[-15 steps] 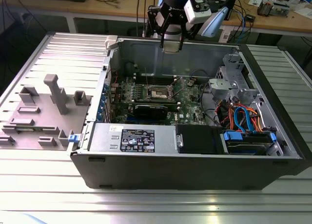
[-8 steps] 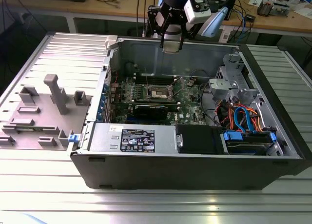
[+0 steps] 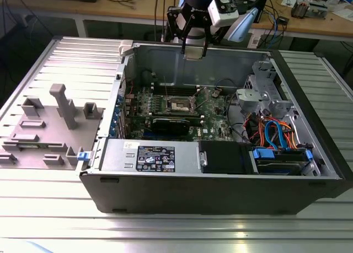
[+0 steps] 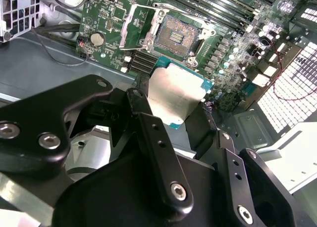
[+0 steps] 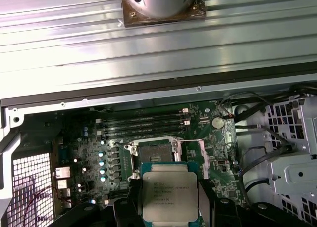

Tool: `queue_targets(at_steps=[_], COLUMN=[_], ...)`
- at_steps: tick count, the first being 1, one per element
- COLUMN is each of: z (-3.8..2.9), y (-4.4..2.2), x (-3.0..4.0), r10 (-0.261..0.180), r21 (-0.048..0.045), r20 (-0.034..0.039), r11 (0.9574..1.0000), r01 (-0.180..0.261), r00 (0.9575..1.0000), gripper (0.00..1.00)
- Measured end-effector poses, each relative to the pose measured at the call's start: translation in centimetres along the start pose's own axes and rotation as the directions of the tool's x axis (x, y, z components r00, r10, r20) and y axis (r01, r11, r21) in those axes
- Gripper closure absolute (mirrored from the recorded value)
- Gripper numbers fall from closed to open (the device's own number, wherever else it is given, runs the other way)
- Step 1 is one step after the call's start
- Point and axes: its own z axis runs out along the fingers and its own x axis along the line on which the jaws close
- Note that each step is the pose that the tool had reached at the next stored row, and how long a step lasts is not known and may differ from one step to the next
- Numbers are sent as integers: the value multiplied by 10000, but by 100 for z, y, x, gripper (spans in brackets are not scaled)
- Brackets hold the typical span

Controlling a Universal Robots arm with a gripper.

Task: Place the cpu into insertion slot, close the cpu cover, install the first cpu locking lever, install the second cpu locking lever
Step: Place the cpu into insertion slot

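Gripper (image 4: 171,107) fingers are clamped on the cpu (image 4: 174,91), aloft; in the exterior view the bare insertion slot (image 3: 181,105) sits at its six o'clock, cpu cover (image 4: 137,25) raised. I judge placement is the step in hand: it needs squaring over that slot.

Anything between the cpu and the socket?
Nothing. In the second wrist view the cpu, gripped in the jaws, hangs short of the open socket with only board between; the cover is swung aside.

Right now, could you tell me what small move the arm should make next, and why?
Probably lower toward the open socket: the gripper holds the cpu well above it, and the cpu cover stands flipped open.
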Motion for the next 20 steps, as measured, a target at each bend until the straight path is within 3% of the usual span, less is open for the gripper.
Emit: queue_targets(at_steps=[20], z=[0], y=[0], x=[0], r10=[151], r21=[-3], r20=[14], r11=[9999], r01=[-151], r00=[9999], gripper=[46])
